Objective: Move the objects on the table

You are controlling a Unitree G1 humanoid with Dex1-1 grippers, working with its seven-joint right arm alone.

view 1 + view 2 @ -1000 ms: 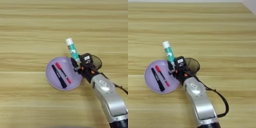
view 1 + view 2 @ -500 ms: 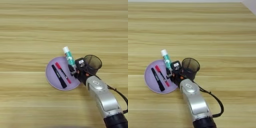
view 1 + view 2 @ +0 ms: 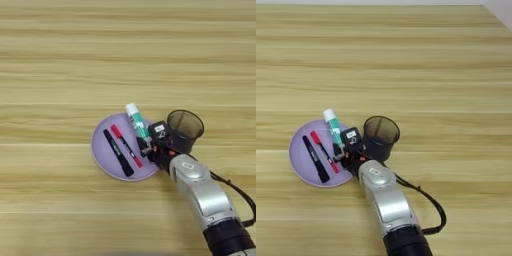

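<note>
On the tan wooden worktop (image 3: 60, 60): one purple plate (image 3: 102, 157), one mesh cup (image 3: 185, 127), two markers, black (image 3: 118, 152) and red (image 3: 126, 145). Gripper (image 3: 145, 142) clamps one glue stick (image 3: 137, 121).

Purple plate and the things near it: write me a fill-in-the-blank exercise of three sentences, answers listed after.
1. On the purple plate, beside the black marker, lies a marker whose colour is ____.
2. The black mesh pen cup stands to the plate's ____ side on the table.
3. The right gripper holds the glue stick, whose cap is ____.

Missing words: red; right; white
</note>
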